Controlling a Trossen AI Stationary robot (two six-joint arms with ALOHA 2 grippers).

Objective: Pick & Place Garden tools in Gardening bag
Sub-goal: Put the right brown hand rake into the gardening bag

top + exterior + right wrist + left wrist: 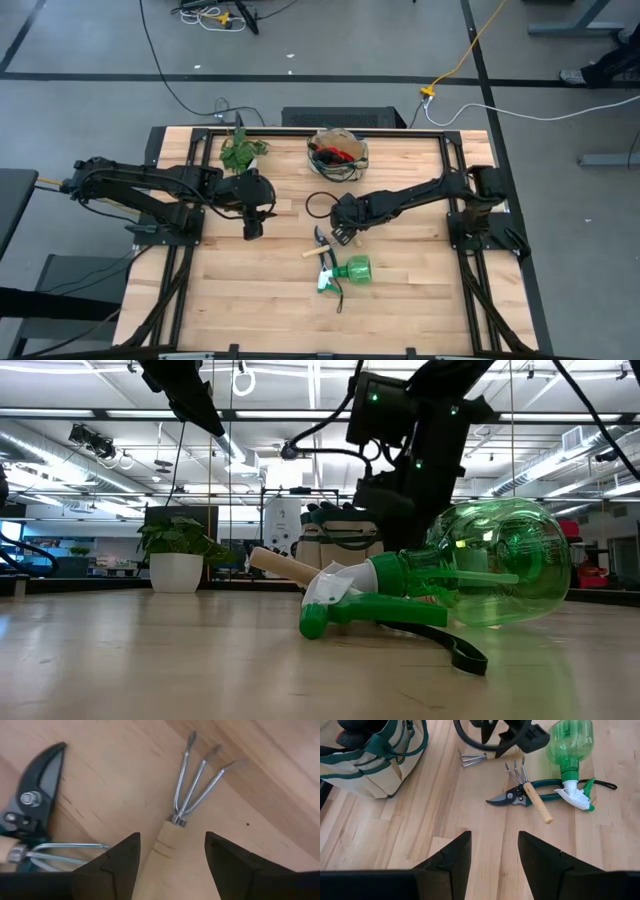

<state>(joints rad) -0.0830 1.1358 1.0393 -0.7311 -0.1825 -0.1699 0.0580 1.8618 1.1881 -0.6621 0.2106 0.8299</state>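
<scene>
We observed the gardening bag (338, 152), a beige canvas tote with dark green trim and loop handles, standing at the far middle of the wooden counter (250, 300), with red and black items showing in its open top. In the left wrist view the bag (367, 762) showed outer pockets edged in green.

Near the counter's middle lay the loose tools. The green spray bottle (350, 271) rested on its side, its clear green body (500, 575) rounded and its white trigger (574, 797) joined to a green nozzle. The pruning shears (512, 798) lay just beside it, blades dark, handles green. A wooden-handled three-prong cultivator (532, 792) lay across the shears. A second cultivator (192, 785), with three metal tines set in a pale wooden handle, lay beneath the right gripper.

The right gripper (342, 236) hung low over this second cultivator, its two fingers (112, 865) spread wide on either side of the handle and gripping nothing.

The left gripper (252, 226) waited over bare counter left of the tools, its fingers (452, 860) likewise apart and empty.

A leafy potted plant (240, 152) stood at the far edge, left of the bag.
</scene>
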